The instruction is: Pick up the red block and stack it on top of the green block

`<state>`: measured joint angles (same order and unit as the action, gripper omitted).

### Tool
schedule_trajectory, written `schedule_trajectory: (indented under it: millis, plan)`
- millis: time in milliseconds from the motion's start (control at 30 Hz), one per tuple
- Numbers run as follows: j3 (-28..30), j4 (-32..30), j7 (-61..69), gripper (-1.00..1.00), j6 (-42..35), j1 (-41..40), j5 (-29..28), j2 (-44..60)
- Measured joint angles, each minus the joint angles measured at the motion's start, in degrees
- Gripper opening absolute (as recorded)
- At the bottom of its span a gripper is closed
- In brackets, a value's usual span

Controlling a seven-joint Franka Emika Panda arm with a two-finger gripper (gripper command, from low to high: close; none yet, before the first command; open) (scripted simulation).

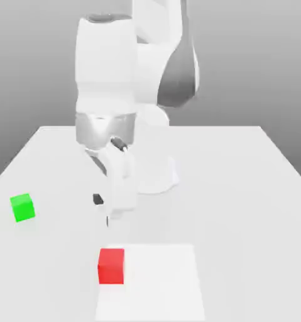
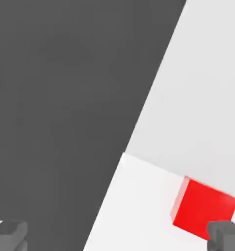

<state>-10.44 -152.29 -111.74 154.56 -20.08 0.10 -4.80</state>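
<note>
Approach to the red block (image 1: 111, 266), which rests on the white sheet (image 1: 156, 283) near a corner of it, on the surface (image 1: 240, 220). The pincer (image 1: 103, 210) is spread, empty and above the surface. For a sound grasp, the step judged to be in hand, it should be centred over the block while still high, turned until its fingers match two opposite faces, then lowered straight and closed evenly; descending off-centre could land a fingertip on the block. Exterior view: the green block (image 1: 22, 207), the stacking target, lies well apart, towards the exterior view's left, and the pincer's tilt and height can be judged. Hand view: the red block appears near one finger, askew to the pincer, with the surface's straight edge and dark ground beyond.
</note>
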Motion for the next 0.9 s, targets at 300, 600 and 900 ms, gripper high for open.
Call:
schedule_trajectory:
  millis: [300,600,900]
  plan:
    - [4.01,-2.39,-15.67,0.00,11.49,1.22,-5.17,16.21]
    - [5.76,-1.82,-16.90,-1.00,14.86,2.65,-6.69,20.03]
    - [6.94,-4.20,-8.26,-1.00,3.39,-6.08,-2.00,6.08]
